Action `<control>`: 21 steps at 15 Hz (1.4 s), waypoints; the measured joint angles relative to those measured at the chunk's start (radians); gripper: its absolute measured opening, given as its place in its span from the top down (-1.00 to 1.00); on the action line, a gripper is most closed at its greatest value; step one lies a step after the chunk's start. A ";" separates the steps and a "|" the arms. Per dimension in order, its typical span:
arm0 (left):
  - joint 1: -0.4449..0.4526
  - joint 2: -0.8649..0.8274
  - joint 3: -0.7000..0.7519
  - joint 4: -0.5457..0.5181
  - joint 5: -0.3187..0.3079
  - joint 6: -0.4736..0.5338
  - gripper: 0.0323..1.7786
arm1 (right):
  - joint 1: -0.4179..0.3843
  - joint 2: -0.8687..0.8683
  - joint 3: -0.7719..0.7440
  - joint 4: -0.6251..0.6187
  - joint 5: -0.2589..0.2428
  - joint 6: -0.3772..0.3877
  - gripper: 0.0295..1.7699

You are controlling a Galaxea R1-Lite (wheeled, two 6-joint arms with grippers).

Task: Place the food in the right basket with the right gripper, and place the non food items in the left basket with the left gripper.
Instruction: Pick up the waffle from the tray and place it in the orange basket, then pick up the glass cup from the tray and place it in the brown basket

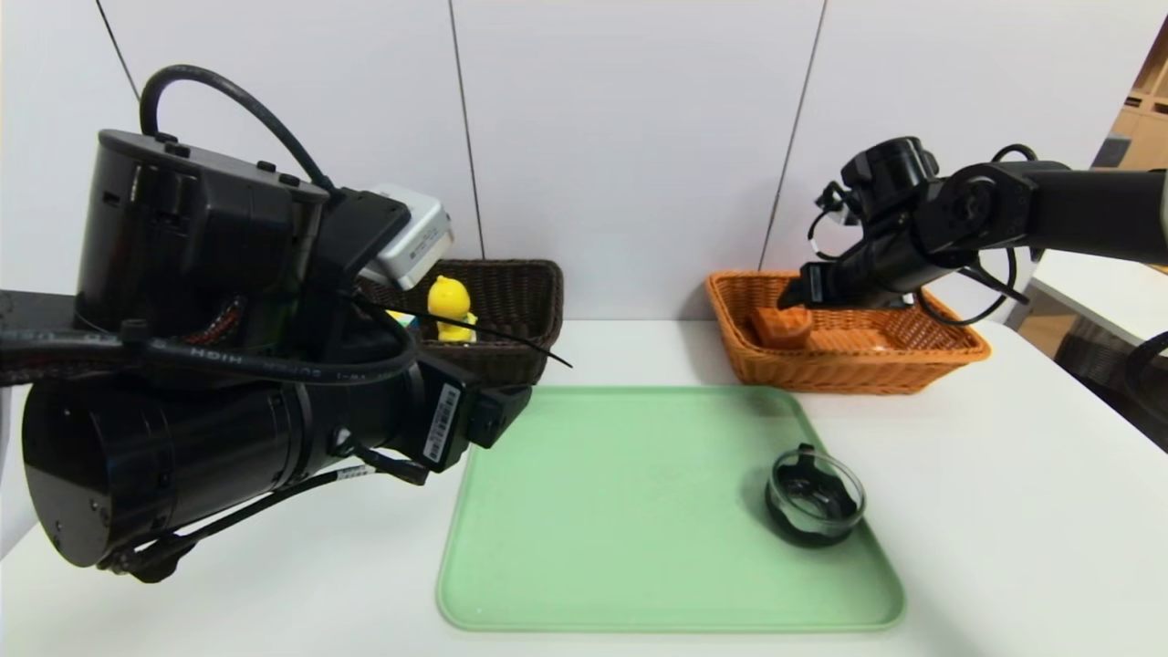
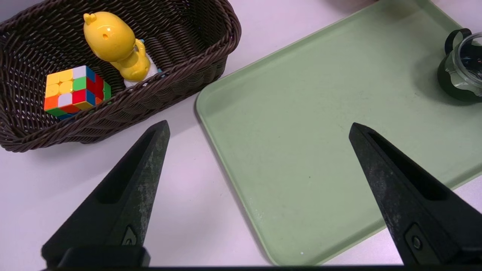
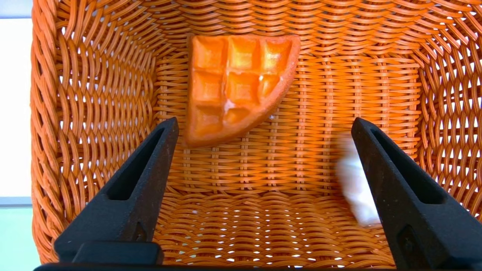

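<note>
The food, an orange-brown waffle wedge (image 3: 235, 86) (image 1: 783, 327), lies grid side up on the floor of the right basket (image 3: 94, 94) (image 1: 849, 374). My right gripper (image 3: 264, 122) (image 1: 794, 294) hangs open just above it, holding nothing. A blurred white lump (image 3: 354, 184) shows beside one of its fingers. The dark left basket (image 2: 196, 30) (image 1: 511, 283) holds the yellow duck toy (image 2: 113, 41) (image 1: 449, 306) and the puzzle cube (image 2: 75, 92). My left gripper (image 2: 259, 125) is open and empty over the tray's corner, beside that basket. The glass bowl (image 1: 815, 497) (image 2: 463, 67) stands on the tray.
A pale green tray (image 1: 620, 511) (image 2: 320, 113) lies in the middle of the white table, between and in front of the two baskets. My left arm (image 1: 228, 383) fills the left of the head view. A white wall stands close behind the baskets.
</note>
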 joint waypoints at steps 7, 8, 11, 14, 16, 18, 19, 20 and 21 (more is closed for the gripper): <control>0.000 -0.013 -0.001 0.000 0.001 0.001 -0.90 | 0.010 -0.043 -0.006 -0.006 0.035 0.033 -0.88; 0.000 -0.016 -0.003 0.000 0.001 0.002 -0.90 | 0.010 -0.058 -0.006 -0.001 0.053 0.036 -0.88; 0.000 -0.025 -0.005 0.001 0.003 0.002 -0.90 | 0.011 -0.113 -0.006 0.030 0.061 0.039 -0.90; 0.000 -0.036 -0.005 0.000 0.003 0.001 -0.90 | 0.013 -0.175 -0.006 0.072 0.062 0.036 -0.91; 0.001 -0.040 -0.011 0.000 0.004 0.001 -0.90 | 0.015 -0.220 -0.005 0.129 0.069 0.037 -0.91; 0.001 -0.039 -0.020 -0.001 0.002 0.001 -0.90 | 0.024 -0.268 -0.005 0.195 0.081 0.040 -0.91; 0.001 -0.037 -0.025 -0.001 0.002 0.002 -0.90 | 0.030 -0.291 -0.005 0.228 0.082 0.042 -0.91; 0.001 -0.036 -0.032 -0.001 0.001 0.002 -0.90 | 0.034 -0.313 -0.004 0.255 0.083 0.043 -0.91; 0.001 -0.033 -0.039 -0.001 0.001 0.002 -0.90 | 0.038 -0.336 -0.002 0.278 0.084 0.048 -0.91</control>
